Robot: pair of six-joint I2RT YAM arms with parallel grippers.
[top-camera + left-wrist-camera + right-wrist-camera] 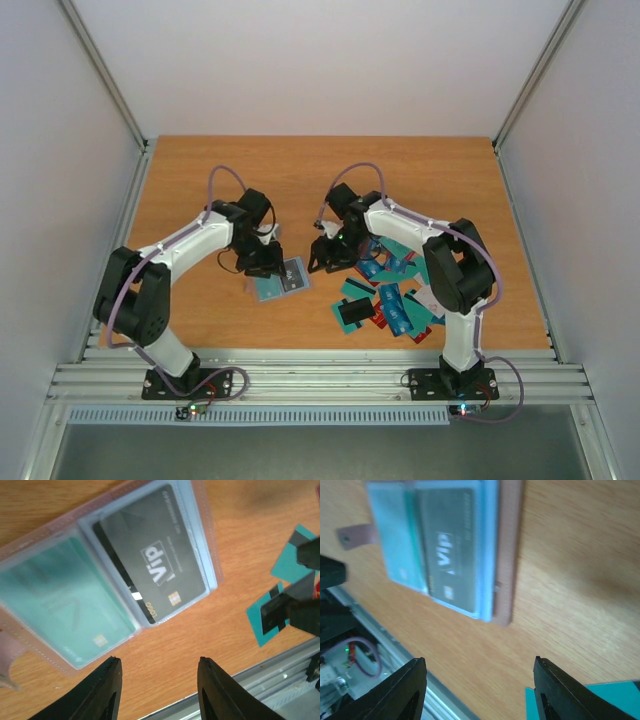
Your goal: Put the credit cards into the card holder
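**Two credit cards (155,570) sleeved in open card holder (281,279)**

The holder is laid near the table's (300,170) front edge, left of centre. Loose credit cards (390,300) are heaped to its right. Both the left gripper (157,666) and the right gripper (480,669) are held apart, empty.

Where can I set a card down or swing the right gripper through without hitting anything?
Bare: the table's far half, beyond the left gripper and right gripper; also the narrow gap between the card holder and the credit cards. Crowded: the near right, where the cards lie heaped.
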